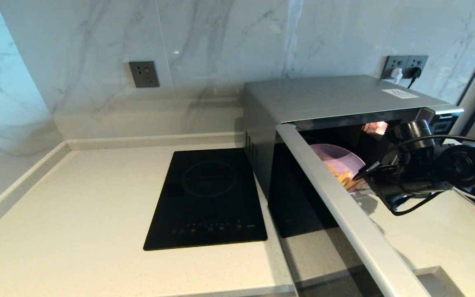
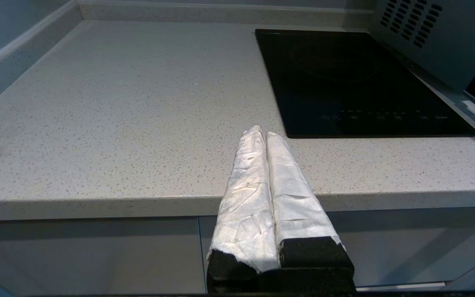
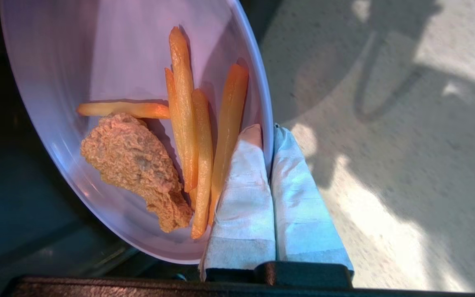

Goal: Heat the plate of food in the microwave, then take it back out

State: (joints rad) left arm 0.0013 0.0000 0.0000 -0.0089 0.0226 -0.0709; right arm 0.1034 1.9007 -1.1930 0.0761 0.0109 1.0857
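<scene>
The wall [image 1: 221, 45] was white marble with grey lines. A pale speckled counter [image 1: 76, 214] held a flat black hob [image 1: 208, 198]. Two sockets [image 1: 144, 74] sat on the wall.

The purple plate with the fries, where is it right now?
The plate of food sits in the mouth of the open microwave on the robot's right, behind the swung-out door. The right gripper pinches its rim.

Right gripper [image 3: 267, 136] reaches forward with jaws clamped; left gripper [image 2: 262, 134] sits parked, jaws pressed together.
</scene>
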